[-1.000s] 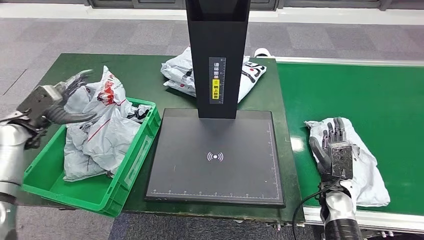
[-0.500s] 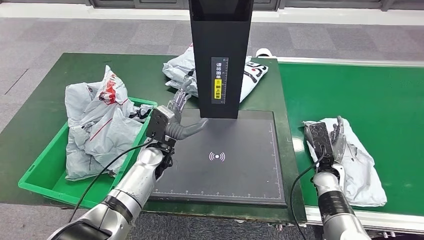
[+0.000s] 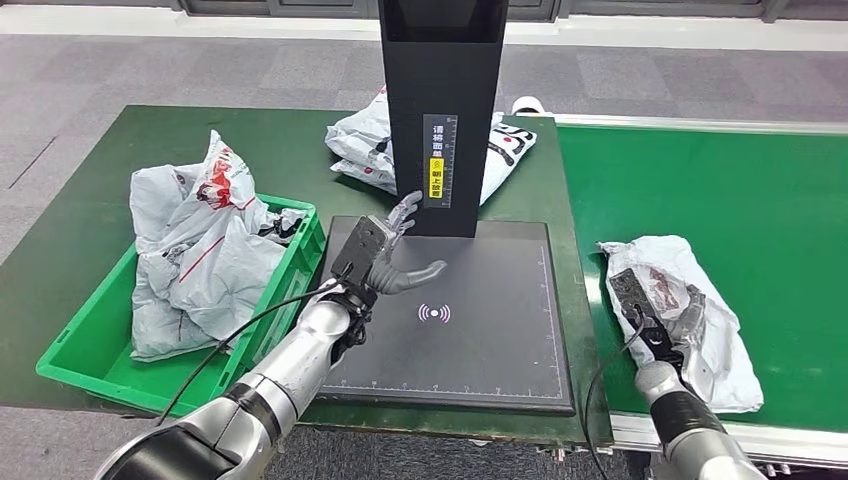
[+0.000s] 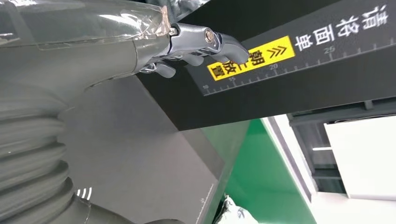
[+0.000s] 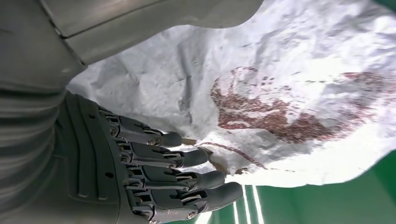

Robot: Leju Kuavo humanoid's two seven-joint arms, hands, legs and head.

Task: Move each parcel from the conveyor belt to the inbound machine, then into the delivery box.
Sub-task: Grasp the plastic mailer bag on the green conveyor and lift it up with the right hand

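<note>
A crumpled white parcel [image 3: 715, 340] with red print lies on the green conveyor belt [image 3: 720, 190] at the right. My right hand [image 3: 645, 305] is at its near left edge. In the right wrist view the parcel [image 5: 289, 93] lies beyond the thumb and the open dark fingers [image 5: 187, 179], and the hand does not grip it. My left hand [image 3: 378, 255] hovers over the black plate of the inbound machine [image 3: 480, 340], beside its black column [image 3: 440, 100]. Its fingers [image 4: 205, 42] are spread and hold nothing.
A green delivery box [image 3: 270, 320] at the left holds several white parcels [image 3: 190, 250]. More white parcels [image 3: 355, 140] lie behind the column on the green table. A cable hangs from each wrist.
My left arm swung from the green box across to the machine's plate. My right hand turned on its side and came down open at the parcel's edge, bunching it slightly.
</note>
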